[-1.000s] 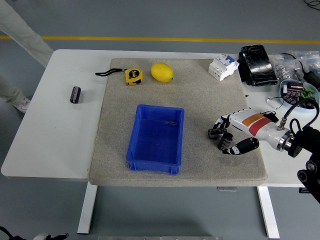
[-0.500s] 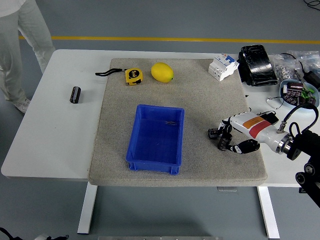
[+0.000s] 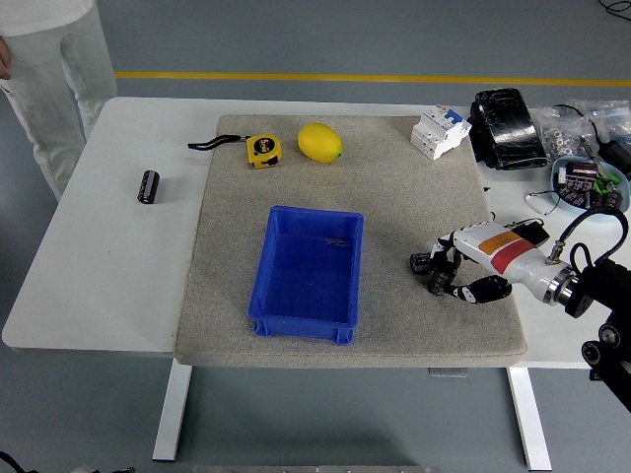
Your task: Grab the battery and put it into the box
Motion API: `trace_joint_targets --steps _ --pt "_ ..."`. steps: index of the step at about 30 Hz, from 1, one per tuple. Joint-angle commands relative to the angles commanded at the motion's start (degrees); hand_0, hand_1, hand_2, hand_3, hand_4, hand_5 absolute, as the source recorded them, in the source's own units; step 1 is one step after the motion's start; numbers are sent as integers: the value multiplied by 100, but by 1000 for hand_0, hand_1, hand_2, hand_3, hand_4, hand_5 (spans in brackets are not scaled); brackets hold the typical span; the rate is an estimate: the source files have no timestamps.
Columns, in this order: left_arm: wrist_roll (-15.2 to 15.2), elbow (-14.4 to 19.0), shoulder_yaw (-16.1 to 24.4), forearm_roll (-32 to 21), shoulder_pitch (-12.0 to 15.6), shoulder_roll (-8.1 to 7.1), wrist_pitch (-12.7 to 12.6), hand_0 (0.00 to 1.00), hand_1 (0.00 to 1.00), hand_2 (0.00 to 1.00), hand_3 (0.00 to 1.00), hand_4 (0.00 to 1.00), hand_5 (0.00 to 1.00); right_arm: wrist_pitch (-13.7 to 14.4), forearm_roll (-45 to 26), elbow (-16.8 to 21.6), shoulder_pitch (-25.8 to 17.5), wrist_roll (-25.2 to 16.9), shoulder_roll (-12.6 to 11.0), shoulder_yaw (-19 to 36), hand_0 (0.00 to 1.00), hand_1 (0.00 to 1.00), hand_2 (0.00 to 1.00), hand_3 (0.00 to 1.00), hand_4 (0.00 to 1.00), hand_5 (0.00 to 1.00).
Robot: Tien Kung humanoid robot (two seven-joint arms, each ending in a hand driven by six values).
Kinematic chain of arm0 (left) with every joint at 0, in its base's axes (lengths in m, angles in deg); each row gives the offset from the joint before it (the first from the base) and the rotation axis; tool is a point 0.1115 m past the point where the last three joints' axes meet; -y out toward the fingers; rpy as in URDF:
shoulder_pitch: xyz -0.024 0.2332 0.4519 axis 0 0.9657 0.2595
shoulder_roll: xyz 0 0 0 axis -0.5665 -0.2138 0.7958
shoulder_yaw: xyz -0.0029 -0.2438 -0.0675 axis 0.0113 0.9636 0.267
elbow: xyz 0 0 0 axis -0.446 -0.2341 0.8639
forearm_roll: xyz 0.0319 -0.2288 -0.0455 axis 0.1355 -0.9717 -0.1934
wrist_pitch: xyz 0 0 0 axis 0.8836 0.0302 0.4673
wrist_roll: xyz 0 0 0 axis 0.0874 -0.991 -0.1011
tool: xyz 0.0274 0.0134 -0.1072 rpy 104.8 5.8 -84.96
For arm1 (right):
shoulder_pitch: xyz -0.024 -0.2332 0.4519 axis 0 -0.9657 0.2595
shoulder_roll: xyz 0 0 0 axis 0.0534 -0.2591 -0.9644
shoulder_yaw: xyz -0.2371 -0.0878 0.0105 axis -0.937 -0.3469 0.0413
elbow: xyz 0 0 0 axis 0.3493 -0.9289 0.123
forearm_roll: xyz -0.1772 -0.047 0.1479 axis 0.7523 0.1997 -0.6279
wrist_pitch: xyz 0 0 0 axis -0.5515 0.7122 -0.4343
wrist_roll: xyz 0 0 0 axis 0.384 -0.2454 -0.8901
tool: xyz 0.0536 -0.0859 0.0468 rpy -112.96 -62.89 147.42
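The right hand [image 3: 455,274], a white shell with an orange-red patch and black jointed fingers [image 3: 430,262], lay low on the mat's right part, its fingers curled round a small dark cylinder, the battery [image 3: 441,275], which was mostly hidden between them. The mat [image 3: 394,197] was a grey, coarse, felt-like rectangle covering the middle of the smooth white table [image 3: 108,266]. On the mat, left of the hand and apart from it, stood the box [image 3: 309,273], a blue plastic rectangular tray with a raised rim; whether a small mark on its floor was an object could not be told. Near the mat's far edge lay a yellow, oval lemon [image 3: 319,142] and, beside it, a yellow tape measure [image 3: 262,150] with a black strap. A second dark cylinder [image 3: 148,186] lay on bare tabletop to the left. A white, blocky breaker [image 3: 439,131] sat at the mat's far right corner, next to a glossy black bundle [image 3: 507,128]. A person in pale trousers [image 3: 59,79] stood at the far left.
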Motion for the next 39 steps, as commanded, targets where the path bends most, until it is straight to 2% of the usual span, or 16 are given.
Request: trace_joint_targets --steps 12,20,28,29,35,39 --pt "-27 -7 -48 -38 -42 -23 3 607 552 658 703 719 720 -72 -59 359 103 21 -74 299 391 397 430 452 737 2" --pt "-22 -3 -75 -54 -59 -39 9 607 554 657 704 718 717 -147 -184 821 412 83 -60 153 390 397 431 451 737 2" --pt "-15 0 -20 -1 -51 -52 -4 602 548 651 703 718 716 -218 -422 1091 964 131 190 -459 389 398 433 454 741 2" --pt "-16 0 -13 1 -50 -52 -12 600 543 646 702 718 713 -213 -462 1078 1067 130 231 -598 418 403 439 472 740 2" --pt "-28 3 -67 -88 -53 -52 -73 597 541 646 701 718 713 -180 -515 933 1543 123 446 -1371 423 405 440 481 738 2" --pt "-26 10 -73 -88 -70 -54 -93 597 541 646 701 718 713 -185 -455 779 1816 111 673 -1803 423 405 440 481 738 2"
